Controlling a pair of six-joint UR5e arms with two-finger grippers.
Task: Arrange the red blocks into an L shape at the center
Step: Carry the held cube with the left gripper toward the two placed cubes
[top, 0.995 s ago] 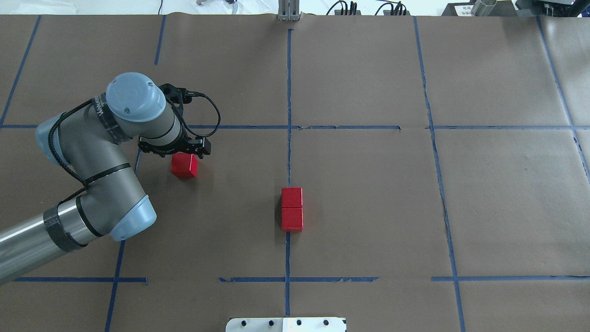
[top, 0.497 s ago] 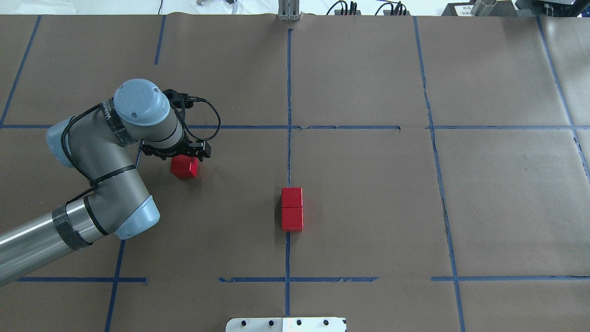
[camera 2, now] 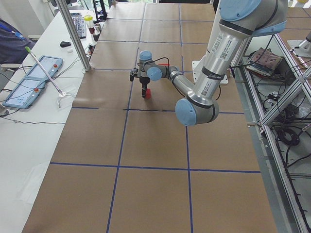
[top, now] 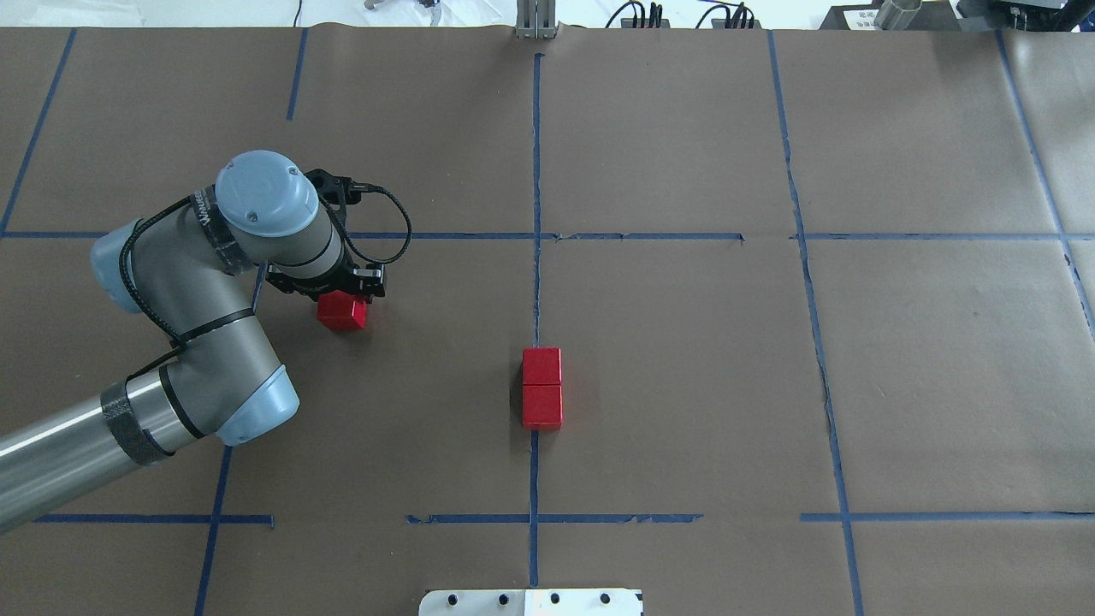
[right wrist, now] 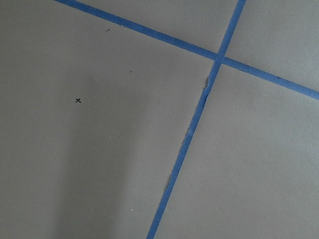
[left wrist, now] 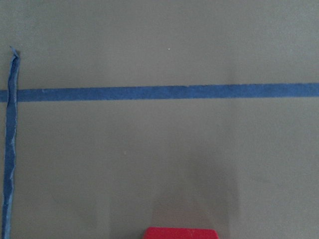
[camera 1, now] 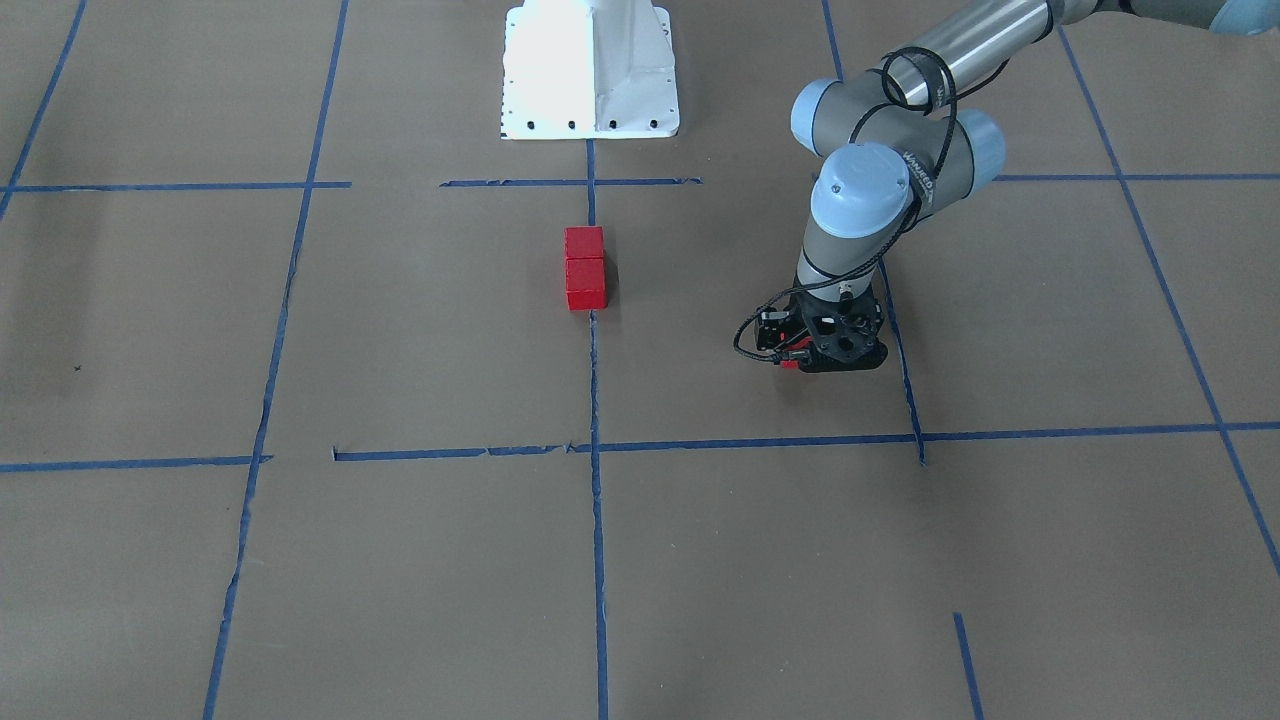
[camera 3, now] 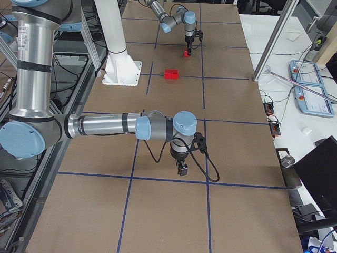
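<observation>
Red blocks are found in two places. A pair (top: 541,387) is set touching, end to end, on the centre tape line (top: 536,171) of the tabletop (top: 684,342), its long axis running away from the robot. The third block (top: 342,310) lies well apart on the robot's left, partly covered by the left tool (top: 338,291) hanging right over it. That tool is still spread; whether the distant right tool (camera 3: 181,168) is spread or pinching cannot be told. A sideways carry to the pair's end is probably called for.
</observation>
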